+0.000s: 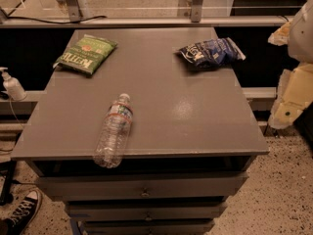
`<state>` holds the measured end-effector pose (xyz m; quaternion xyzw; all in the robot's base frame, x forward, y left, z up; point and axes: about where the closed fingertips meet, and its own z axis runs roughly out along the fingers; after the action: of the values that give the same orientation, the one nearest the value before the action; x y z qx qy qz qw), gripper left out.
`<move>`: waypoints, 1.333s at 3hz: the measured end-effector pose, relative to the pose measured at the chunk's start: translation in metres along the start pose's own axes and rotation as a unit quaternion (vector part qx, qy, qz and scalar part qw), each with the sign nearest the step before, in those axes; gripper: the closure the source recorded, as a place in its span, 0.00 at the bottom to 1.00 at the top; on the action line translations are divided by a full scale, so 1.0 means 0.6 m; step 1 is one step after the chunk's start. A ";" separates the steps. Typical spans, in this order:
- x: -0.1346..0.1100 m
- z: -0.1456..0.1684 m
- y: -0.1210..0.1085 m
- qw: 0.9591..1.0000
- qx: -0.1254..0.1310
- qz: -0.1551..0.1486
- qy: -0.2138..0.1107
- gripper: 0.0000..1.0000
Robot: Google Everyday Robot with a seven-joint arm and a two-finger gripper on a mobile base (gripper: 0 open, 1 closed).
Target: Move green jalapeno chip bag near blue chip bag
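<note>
Single view: raised camera, set in front of the grey cabinet [205, 126], looking steeply down and across its top toward the far rail [146, 21]. Range: near, so the top fills most of the frame, with drawer fronts [142, 184] and speckled floor [281, 190] below. Right margin: pale arm parts [301, 33] and the gripper [289, 104], beside the cabinet's right edge, off its top.

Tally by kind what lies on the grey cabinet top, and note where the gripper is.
Foil chip bags: 2, the light green jalapeno bag and the dark blue bag
Clear plastic water bottle, lying down: 1
Total: 3
The gripper hangs right of the grey cabinet, off its top.
</note>
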<state>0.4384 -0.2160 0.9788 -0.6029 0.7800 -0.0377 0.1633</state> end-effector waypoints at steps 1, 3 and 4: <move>0.000 0.000 0.000 1.000 0.000 0.000 0.000 0.00; -0.068 0.043 -0.095 0.996 0.043 -0.038 -0.073 0.00; -0.148 0.076 -0.177 0.987 0.063 -0.064 -0.131 0.00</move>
<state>0.5702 -0.1535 0.9816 -0.6401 0.7076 -0.0182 0.2986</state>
